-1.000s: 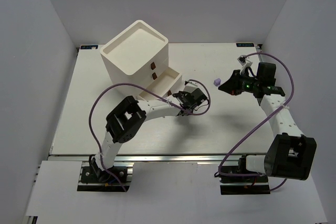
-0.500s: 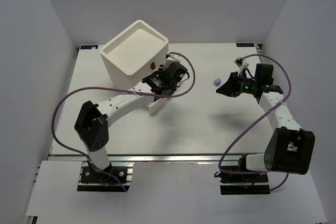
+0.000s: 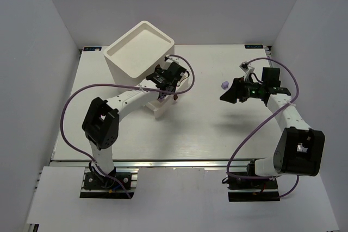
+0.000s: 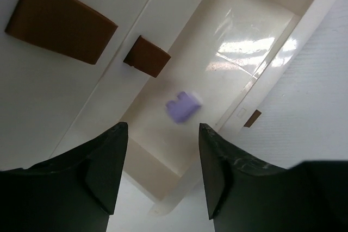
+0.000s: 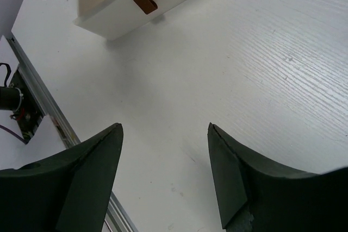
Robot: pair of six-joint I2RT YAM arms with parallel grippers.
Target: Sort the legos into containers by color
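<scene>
Under the parted left tool point(image 4: 160, 173), purple lego point(image 4: 183, 107), perhaps inside drawer point(image 4: 247, 23)

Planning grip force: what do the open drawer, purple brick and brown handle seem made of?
The open drawer: glossy white plastic, likely, given glare on its floor. The purple brick: probably moulded plastic; blurred, finish unclear. The brown handle: matte, plastic or wood, cannot tell.

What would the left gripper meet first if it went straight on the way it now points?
The left gripper would probably meet the pale purple lego in the open drawer first, or the drawer floor beside it; depth is unclear.
</scene>
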